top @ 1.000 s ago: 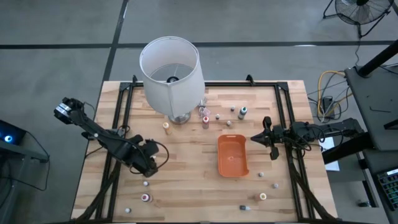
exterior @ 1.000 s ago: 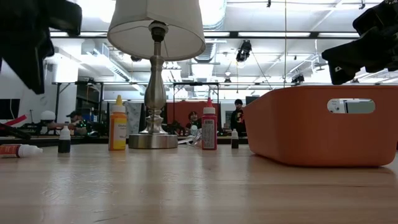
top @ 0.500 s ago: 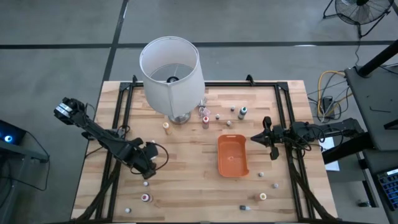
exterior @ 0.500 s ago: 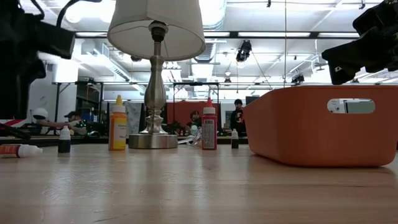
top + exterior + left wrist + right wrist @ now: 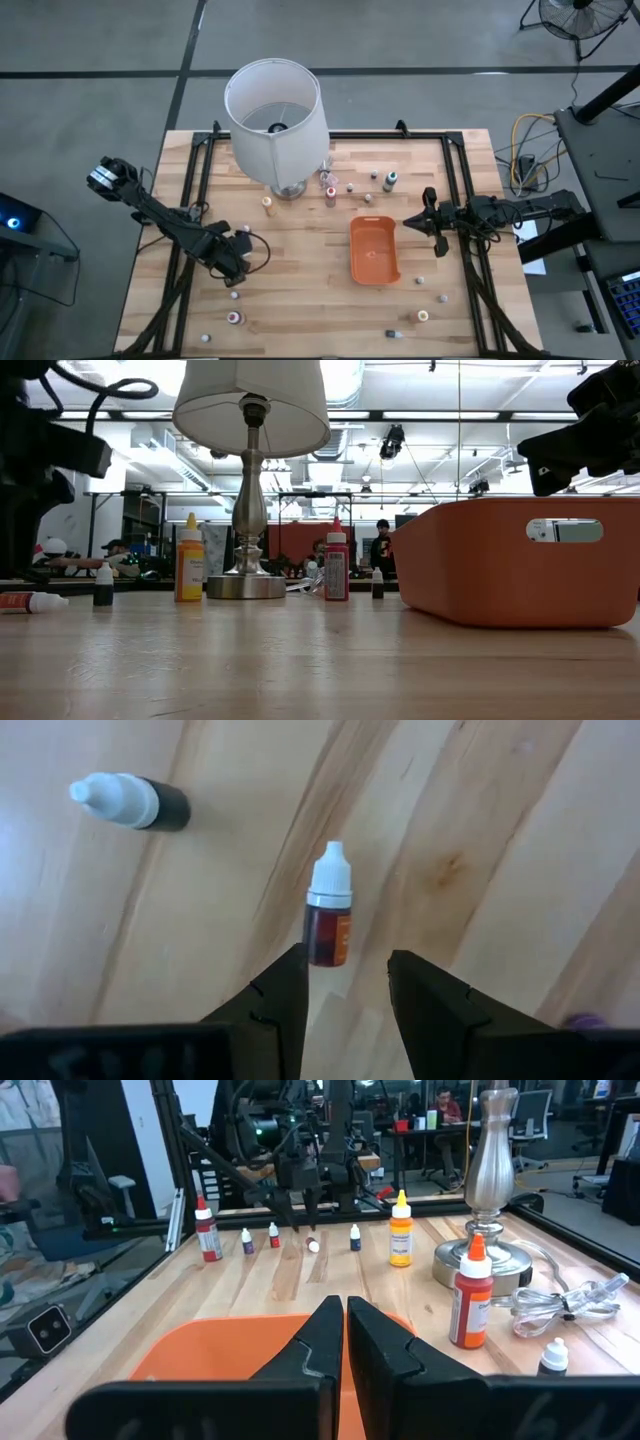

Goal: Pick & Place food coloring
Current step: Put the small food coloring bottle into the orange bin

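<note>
My left pincer (image 5: 345, 982) part-open above a lying bottle (image 5: 327, 920) — nothing held, right pincer (image 5: 342, 1342) shut over the tray (image 5: 225, 1345)

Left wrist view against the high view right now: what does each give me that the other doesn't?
Only the left wrist view shows the detail at the left gripper: open fingers just short of a small brown bottle with a white cap, and a dark bottle standing upright nearby.

Only the high view shows the layout: lamp, orange tray, the scattered bottles, and the right gripper waiting beside the tray.

Both show the left gripper over the wooden table, not yet holding anything.
</note>
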Controlling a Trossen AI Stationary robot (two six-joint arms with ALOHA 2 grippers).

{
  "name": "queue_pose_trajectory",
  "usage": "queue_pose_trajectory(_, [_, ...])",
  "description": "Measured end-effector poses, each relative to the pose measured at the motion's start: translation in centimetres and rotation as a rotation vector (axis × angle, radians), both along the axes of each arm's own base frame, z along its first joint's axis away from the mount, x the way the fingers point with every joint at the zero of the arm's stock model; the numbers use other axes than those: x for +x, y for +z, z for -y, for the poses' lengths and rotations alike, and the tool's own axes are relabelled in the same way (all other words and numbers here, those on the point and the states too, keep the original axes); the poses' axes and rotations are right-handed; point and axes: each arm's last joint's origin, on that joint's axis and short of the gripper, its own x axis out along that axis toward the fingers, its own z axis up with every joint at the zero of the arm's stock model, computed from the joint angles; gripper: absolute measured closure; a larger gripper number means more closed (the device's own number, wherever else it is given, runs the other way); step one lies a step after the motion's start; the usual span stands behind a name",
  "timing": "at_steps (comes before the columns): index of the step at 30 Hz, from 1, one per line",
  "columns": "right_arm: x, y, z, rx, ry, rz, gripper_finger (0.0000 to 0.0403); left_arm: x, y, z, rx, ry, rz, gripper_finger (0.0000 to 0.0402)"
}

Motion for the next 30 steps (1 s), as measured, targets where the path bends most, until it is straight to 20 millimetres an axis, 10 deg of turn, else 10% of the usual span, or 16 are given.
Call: queue_pose_trajectory(30, [0.0,0.0,0.0,-0.001,0.0,0.0,0.039,0.0,-1.4,-0.5,-0.106,0.236,0.006,0.0289])
